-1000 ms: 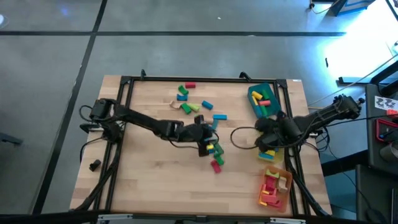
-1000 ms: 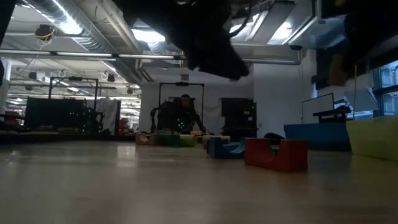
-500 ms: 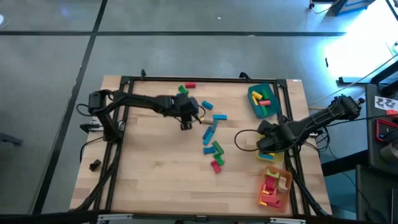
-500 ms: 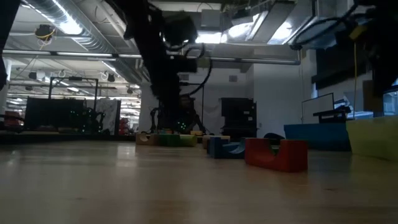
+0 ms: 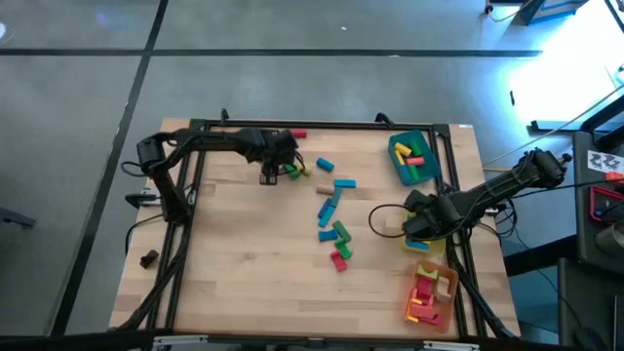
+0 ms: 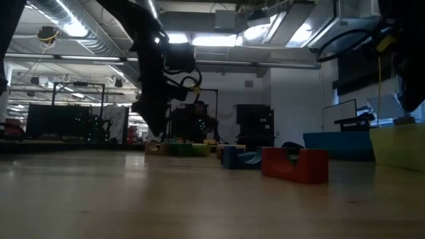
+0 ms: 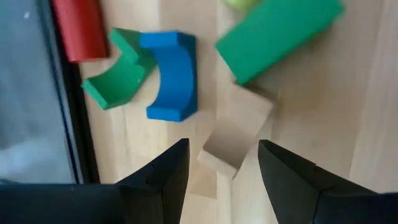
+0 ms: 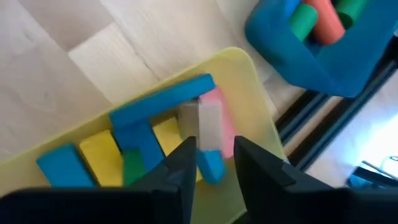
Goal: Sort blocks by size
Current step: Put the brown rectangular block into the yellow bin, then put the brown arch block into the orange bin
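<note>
Near the table's (image 5: 244, 283) far edge, the left pincer (image 7: 217, 165) hangs released over a plain wood block (image 7: 236, 134), jaws astride it, not yet gripping. Small, light and rigid, it should take a squeeze across its flat sides; smooth faces may slip. Over the yellow tray (image 8: 249, 81), the right pincer (image 8: 214, 155) stands parted above a pale block (image 8: 208, 121) lying in it.

Yellow tray (image 5: 426, 243) mostly hidden under right arm (high view); contents unreadable there.
</note>
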{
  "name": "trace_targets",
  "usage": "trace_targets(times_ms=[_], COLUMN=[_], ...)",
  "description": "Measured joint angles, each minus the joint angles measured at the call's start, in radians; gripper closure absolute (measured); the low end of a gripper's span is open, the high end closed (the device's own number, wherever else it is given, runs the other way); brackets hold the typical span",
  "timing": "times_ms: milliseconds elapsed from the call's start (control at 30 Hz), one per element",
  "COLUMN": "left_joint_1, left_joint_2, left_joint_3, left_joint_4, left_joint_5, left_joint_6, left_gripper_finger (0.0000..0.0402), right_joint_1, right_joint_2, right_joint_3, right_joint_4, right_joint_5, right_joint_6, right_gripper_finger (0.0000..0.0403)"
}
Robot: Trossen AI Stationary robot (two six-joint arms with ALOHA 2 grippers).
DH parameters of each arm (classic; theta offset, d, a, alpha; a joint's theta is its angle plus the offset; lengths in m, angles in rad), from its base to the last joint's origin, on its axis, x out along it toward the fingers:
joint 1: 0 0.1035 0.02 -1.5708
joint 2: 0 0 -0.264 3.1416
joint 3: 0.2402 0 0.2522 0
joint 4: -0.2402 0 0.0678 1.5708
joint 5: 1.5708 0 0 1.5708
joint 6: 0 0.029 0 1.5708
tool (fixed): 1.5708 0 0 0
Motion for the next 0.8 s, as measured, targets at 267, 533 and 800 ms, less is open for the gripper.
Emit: trace_targets(times_ms=[267, 533, 800], left_joint_1=[0.05, 0.08, 0.091], left_joint_2=[0.001, 0.019, 0.027], left_joint_3=[-0.001, -0.004, -0.07], left_joint_4=[-0.011, -0.002, 0.083], left_joint_5=[0.081, 0.143, 0.168], left_joint_6=[0.201, 0.318, 0.395], left_gripper_finger=[0.0226, 0.0226, 0.0226], right_joint_1=[0.0, 0.0, 0.0], right_joint_2=[0.0, 0.001, 0.001], right_joint_3=[0.0, 0.0, 0.0], right_joint_4=[0.06, 0.11, 0.131], right_joint_5=[-0.006, -0.003, 0.003], right_joint_6=[-0.001, -0.002, -0.002], right_gripper_finger=[0.0265, 0.0263, 0.0263])
